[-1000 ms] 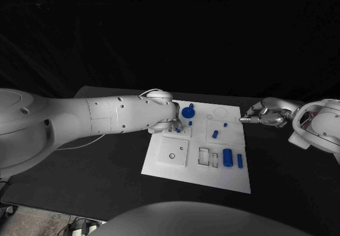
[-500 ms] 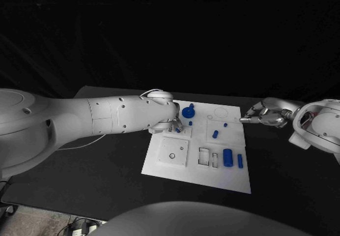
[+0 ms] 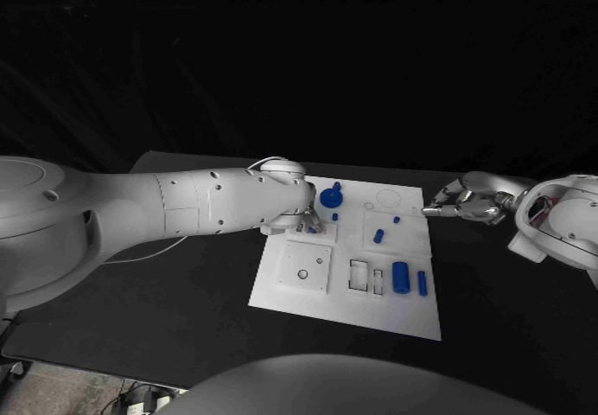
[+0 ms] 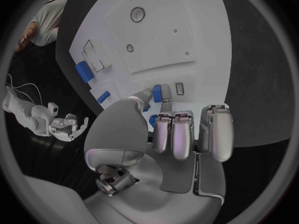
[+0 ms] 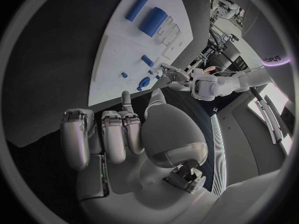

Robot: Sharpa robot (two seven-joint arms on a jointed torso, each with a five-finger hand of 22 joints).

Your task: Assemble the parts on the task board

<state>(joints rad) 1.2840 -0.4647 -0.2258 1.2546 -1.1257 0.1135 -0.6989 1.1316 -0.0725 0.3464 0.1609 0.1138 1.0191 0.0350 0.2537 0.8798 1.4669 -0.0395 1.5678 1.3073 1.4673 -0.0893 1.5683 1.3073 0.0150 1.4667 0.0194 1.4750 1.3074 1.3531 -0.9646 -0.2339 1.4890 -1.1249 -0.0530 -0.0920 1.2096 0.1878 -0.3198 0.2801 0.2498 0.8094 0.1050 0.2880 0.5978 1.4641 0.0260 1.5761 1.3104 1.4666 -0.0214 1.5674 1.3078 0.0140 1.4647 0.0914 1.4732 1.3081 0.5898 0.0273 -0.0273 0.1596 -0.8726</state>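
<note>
The white task board point(image 3: 346, 290) lies in the middle of the black table. My left hand point(image 3: 303, 221) is over its far left part and pinches a small blue part point(image 4: 156, 91) between thumb and finger, right beside a small rectangular slot point(image 4: 179, 88). A round blue part point(image 3: 330, 197) stands just beyond that hand. A large blue cylinder point(image 3: 400, 277) and a thin blue bar point(image 3: 423, 283) lie near the board's right side, with two small blue pegs point(image 3: 378, 235) farther back. My right hand point(image 3: 459, 206) sits at the board's far right edge, fingers curled in, holding nothing.
A raised square plate with a round hole point(image 3: 304, 265) occupies the board's left side, and rectangular slots point(image 3: 359, 275) sit beside the cylinder. Black table surface point(image 3: 174, 303) surrounds the board. A thin white cable point(image 3: 137, 253) trails under my left arm.
</note>
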